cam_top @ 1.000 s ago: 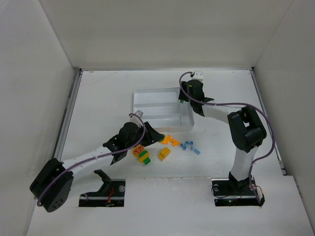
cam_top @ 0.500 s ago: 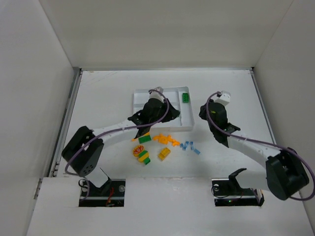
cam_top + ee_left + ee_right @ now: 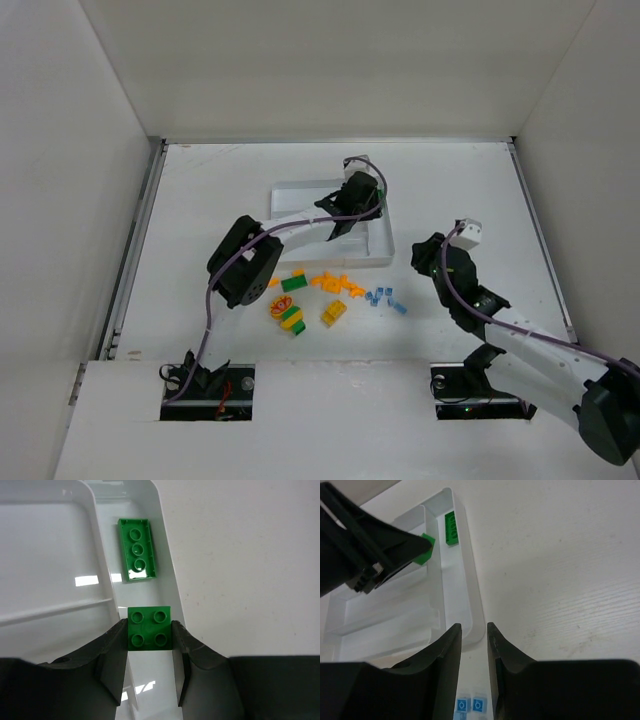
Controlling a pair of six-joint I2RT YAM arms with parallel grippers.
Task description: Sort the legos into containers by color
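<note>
Tray slot [image 3: 145, 594] is lying directly beneath the left end effector [image 3: 149, 631], which is clamping a green brick [image 3: 149, 626].

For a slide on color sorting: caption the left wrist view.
Left gripper holds a square green brick over the tray's narrow section, where a longer green brick lies.

Top view: left pincer [image 3: 352, 197] covers right end of tray [image 3: 300, 195]; we can't make out what lies beneath. Right arm [image 3: 530, 340] cut by lower right corner. Orange bricks [image 3: 338, 284] too small for us to count.

Left wrist: tray runs off left edge.

Right wrist: pale blue bricks [image 3: 470, 705] clipped by bottom edge; green brick [image 3: 423, 550] half hidden behind left pincer.
</note>
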